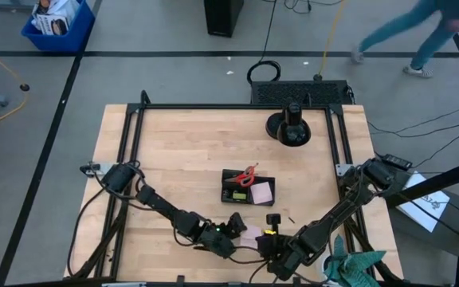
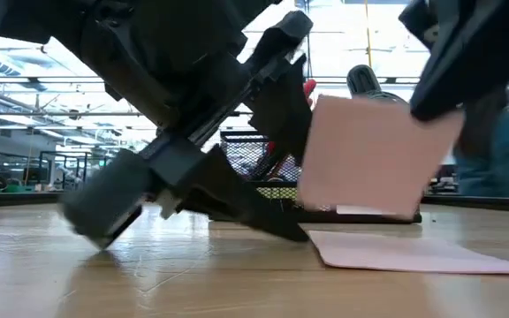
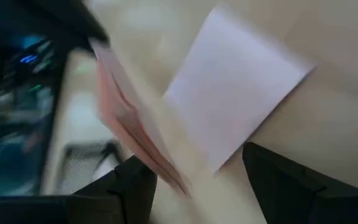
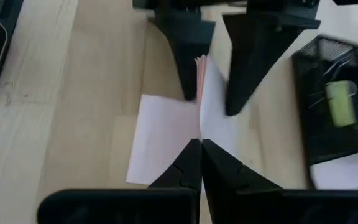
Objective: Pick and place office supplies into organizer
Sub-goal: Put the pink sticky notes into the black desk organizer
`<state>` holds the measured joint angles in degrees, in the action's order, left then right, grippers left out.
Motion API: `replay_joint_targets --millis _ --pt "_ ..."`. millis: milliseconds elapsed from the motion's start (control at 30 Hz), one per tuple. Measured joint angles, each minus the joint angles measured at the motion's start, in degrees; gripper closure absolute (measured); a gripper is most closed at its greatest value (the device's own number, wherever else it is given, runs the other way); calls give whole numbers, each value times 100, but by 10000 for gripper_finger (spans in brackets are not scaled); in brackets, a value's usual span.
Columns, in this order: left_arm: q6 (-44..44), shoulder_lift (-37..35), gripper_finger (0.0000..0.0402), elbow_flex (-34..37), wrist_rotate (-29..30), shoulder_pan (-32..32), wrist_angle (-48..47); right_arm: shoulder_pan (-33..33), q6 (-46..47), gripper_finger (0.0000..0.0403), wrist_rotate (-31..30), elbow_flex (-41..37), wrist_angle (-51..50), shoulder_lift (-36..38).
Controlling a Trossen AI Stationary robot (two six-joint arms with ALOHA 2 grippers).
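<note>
gripping the pink sticky-note pad (image 4: 199,99) on edge near the counter's front edge, the right end effector (image 4: 201,144) is pinched shut on its upper edge. the left end effector (image 4: 210,99) stands open astride the pad's far side, above a loose sheet (image 4: 160,140). the organizer (image 1: 247,188) lies toward the counter's centre, nearer the right arm.

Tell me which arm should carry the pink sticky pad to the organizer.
Right, probably: its claw is shut on the sticky pad, which is lifted off the table, while the left claw stands open around it.
</note>
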<state>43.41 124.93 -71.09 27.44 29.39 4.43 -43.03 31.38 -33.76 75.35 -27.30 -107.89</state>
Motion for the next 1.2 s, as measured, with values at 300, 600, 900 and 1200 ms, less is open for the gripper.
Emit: replay_joint_targets --millis 300,600,900,1200 --pt "20 -778 160 74 4094 246 -506 -13 -410 403 -556 3 -453 463" --pt "-1765 -2087 160 39 4724 868 -2074 217 -387 403 -852 2 -1899 607" --pt "-2900 -2729 160 36 3740 1314 -2527 793 -1007 403 -992 -73 -2401 609" --pt "-2965 -2750 160 42 3580 1469 -2628 1314 -1544 403 -663 -643 -2016 607"
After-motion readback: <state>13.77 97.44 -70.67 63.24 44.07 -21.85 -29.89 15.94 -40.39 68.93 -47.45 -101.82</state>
